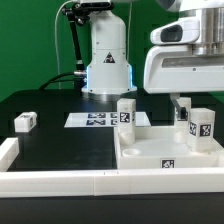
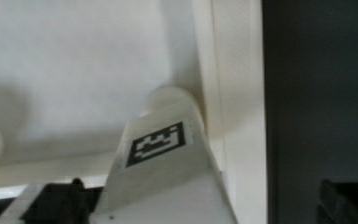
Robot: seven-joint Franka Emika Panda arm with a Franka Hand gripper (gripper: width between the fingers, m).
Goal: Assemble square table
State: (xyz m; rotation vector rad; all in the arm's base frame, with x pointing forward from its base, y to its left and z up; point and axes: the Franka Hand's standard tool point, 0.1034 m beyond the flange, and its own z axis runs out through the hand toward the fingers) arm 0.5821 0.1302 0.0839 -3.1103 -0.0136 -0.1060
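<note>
Fingers wide over a leg in the table top

Our fingers point(image 2: 60, 203) stand wide and hold nothing, straddling an upright leg point(image 2: 167, 185) in the square table top point(image 1: 140, 155) at the near right of the surface point(image 1: 60, 150). We should centre on the leg before closing. Its tag point(image 2: 156, 141) shows a black-white pattern and no readable writing.

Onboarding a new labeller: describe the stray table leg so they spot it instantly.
Start at the black table and look to the exterior view's left, near the white border rail. The small white tagged block leg lies there alone; the other legs stand on the square top at that view's right.
</note>
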